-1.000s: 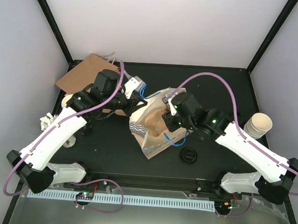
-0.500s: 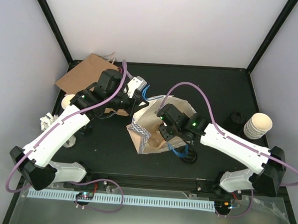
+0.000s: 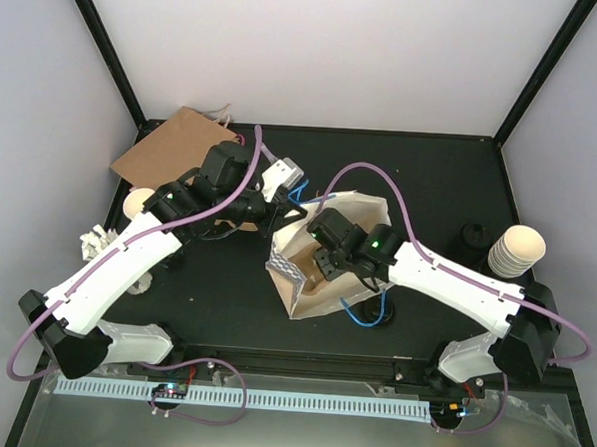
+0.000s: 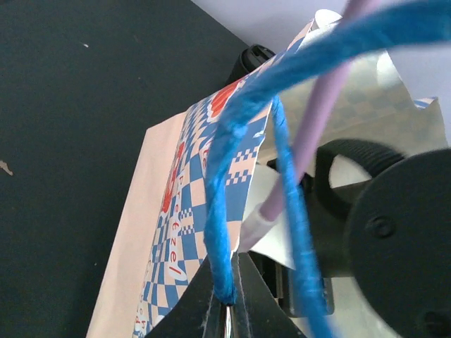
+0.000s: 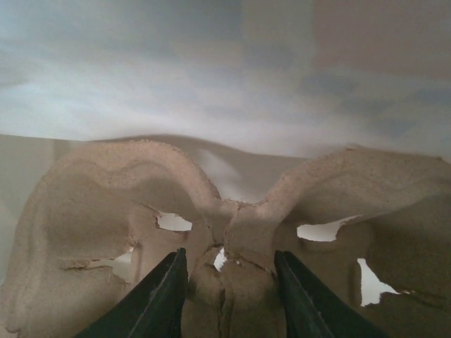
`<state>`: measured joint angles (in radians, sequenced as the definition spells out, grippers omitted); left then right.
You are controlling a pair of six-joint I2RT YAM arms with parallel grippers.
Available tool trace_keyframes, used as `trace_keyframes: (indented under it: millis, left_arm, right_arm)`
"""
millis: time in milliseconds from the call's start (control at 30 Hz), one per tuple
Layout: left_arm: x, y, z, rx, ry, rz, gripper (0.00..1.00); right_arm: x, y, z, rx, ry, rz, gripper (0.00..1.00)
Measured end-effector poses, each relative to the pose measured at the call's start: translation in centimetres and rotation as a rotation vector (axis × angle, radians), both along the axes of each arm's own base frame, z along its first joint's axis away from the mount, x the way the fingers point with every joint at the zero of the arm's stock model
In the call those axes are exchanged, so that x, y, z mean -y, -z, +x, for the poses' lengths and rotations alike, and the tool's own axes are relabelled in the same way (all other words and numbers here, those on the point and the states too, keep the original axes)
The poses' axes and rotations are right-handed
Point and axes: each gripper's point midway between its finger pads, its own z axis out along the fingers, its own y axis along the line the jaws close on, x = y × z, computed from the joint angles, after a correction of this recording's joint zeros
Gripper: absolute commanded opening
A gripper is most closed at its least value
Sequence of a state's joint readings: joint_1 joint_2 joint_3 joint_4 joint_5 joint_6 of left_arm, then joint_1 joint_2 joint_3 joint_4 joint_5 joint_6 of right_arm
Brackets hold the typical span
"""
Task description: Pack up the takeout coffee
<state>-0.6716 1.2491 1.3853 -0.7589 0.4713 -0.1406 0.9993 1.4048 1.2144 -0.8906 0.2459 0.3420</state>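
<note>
The blue-and-white checked paper bag lies open at mid-table. My left gripper is shut on its blue handle, which runs up from the closed jaws. My right gripper reaches inside the bag. There its fingers press both sides of the centre post of a brown moulded-pulp cup carrier. One takeout coffee with a black lid stands at the right, apart from both grippers. A black disc is partly hidden by the bag's edge.
A stack of cream paper cups stands at the right edge. A brown cardboard sheet lies at the back left. An unlidded cream cup and crumpled white paper sit by the left arm.
My right arm reached down to the pulp carrier in the bag. My left gripper shifted right with the handle, and the bag's mouth stands wider.
</note>
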Motion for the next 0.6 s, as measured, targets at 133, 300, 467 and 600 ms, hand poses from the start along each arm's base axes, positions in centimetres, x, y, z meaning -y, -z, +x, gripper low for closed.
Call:
trace_keyframes:
  millis: [133, 300, 467, 600]
  left_arm:
    - [-0.1, -0.2, 0.1, 0.013, -0.011, 0.001, 0.02]
    - [-0.4, 0.1, 0.5, 0.015, -0.041, 0.020, 0.02]
    - [-0.8, 0.1, 0.7, 0.015, -0.066, 0.036, 0.01]
    - [-1.0, 0.0, 0.9, 0.019, -0.079, 0.044, 0.01]
  right_arm:
    - [0.2, 1.9, 0.3, -0.008, 0.030, -0.027, 0.34]
    - [1.2, 5.2, -0.2, -0.036, 0.056, -0.058, 0.34]
    - [0.9, 6.8, -0.1, -0.045, 0.069, -0.060, 0.35]
    - [0.6, 8.4, 0.1, -0.065, 0.077, -0.088, 0.35]
